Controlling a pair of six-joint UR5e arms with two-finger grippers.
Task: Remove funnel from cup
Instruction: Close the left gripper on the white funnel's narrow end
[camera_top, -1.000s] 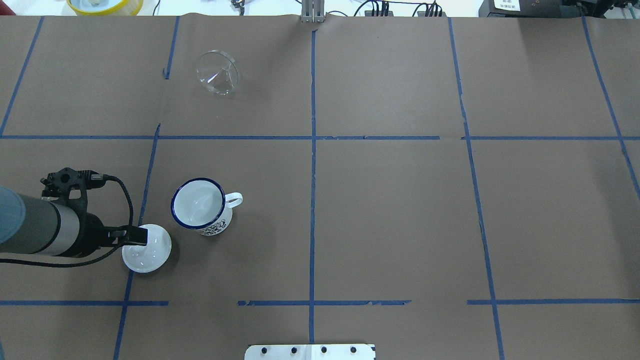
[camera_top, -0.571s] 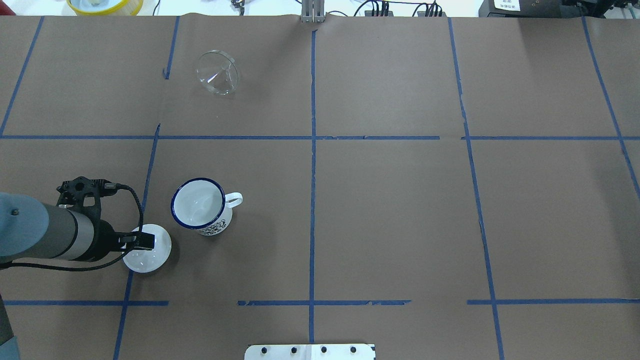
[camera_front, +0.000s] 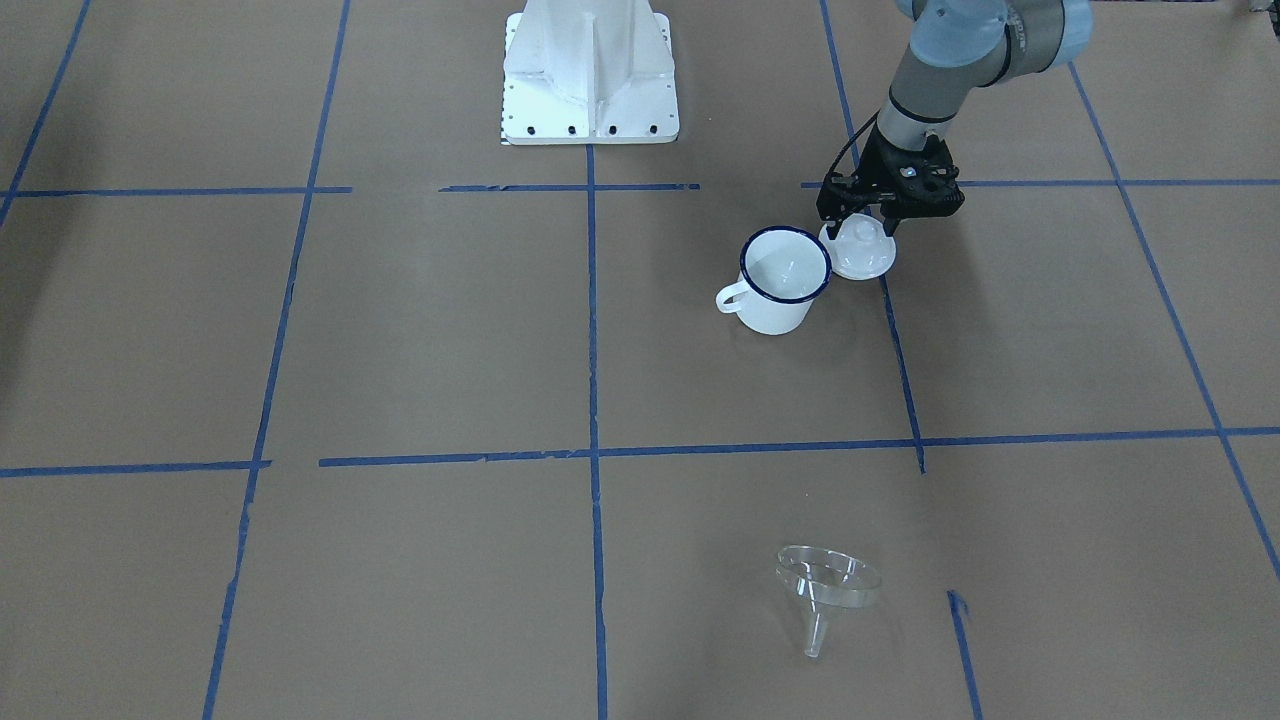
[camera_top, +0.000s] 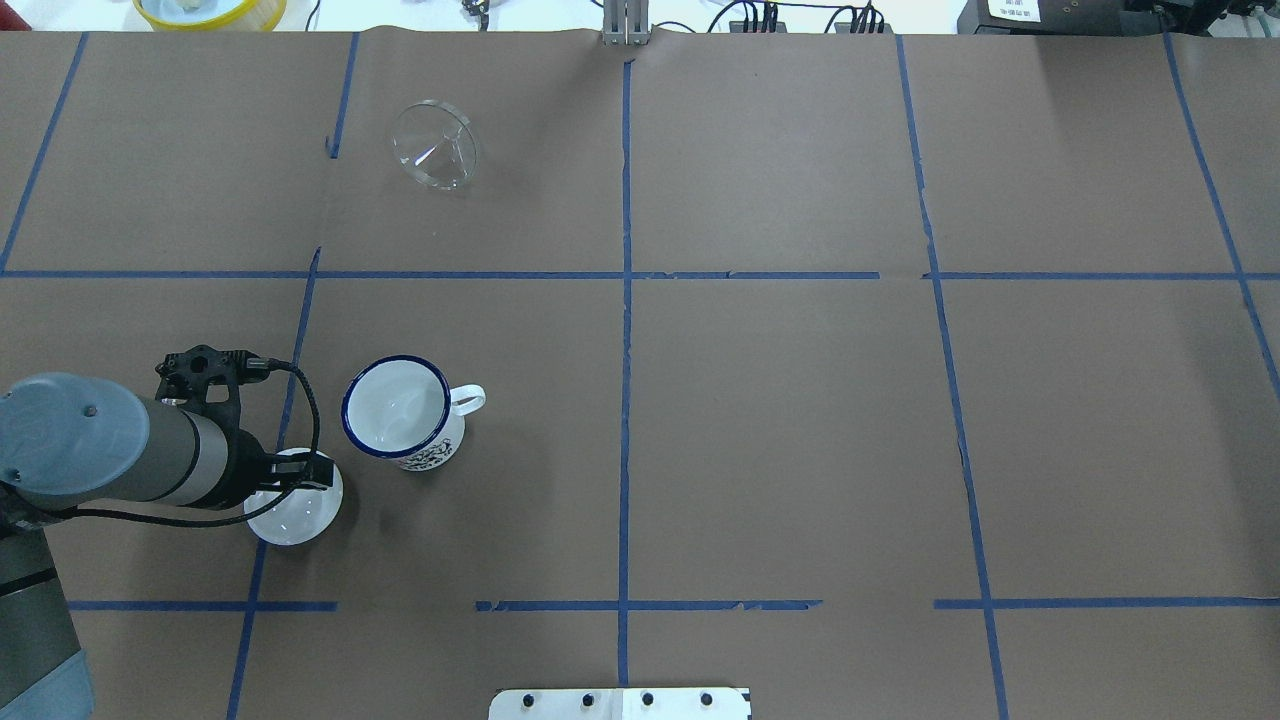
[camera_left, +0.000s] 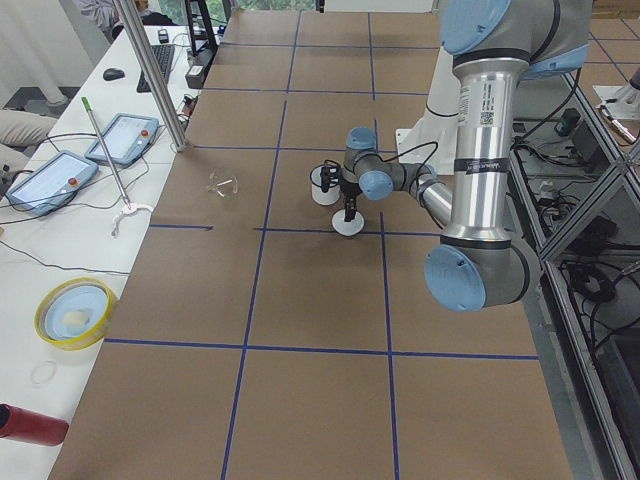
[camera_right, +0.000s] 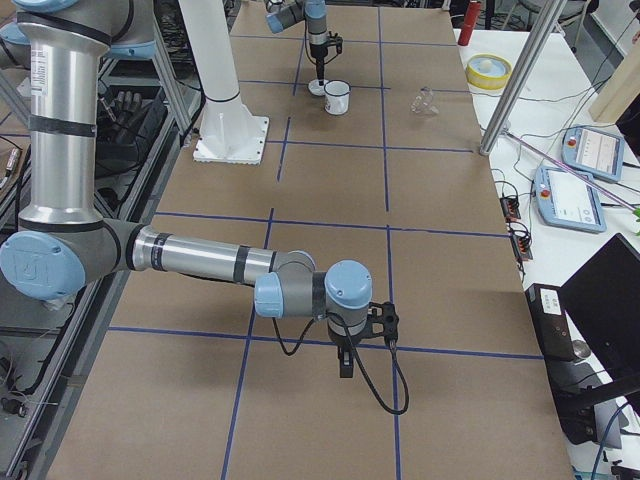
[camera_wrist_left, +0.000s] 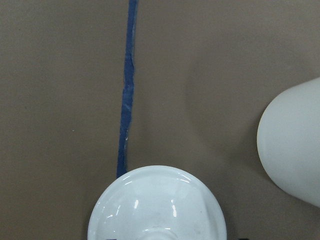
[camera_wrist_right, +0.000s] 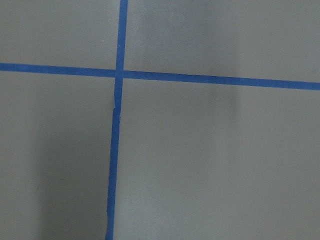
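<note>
The clear funnel (camera_top: 433, 146) lies on its side on the brown table, far from the cup, spout toward the operators' side (camera_front: 828, 585). The white mug with a blue rim (camera_top: 397, 412) stands upright and empty (camera_front: 782, 277). My left gripper (camera_front: 860, 222) hangs open just above a white domed lid (camera_top: 293, 500) next to the mug, its fingers on either side of the knob. The left wrist view shows the lid (camera_wrist_left: 157, 205) and the mug's side (camera_wrist_left: 295, 145). My right gripper (camera_right: 345, 365) shows only in the exterior right view; I cannot tell whether it is open or shut.
Blue tape lines (camera_top: 625, 300) divide the paper-covered table. The robot's white base (camera_front: 590, 70) stands at the near edge. A yellow bowl (camera_top: 210, 10) sits beyond the far edge. The right arm is low over the table, far from the objects.
My left wrist has come down closer to the lid. The lid, the mug and the funnel have not moved.
</note>
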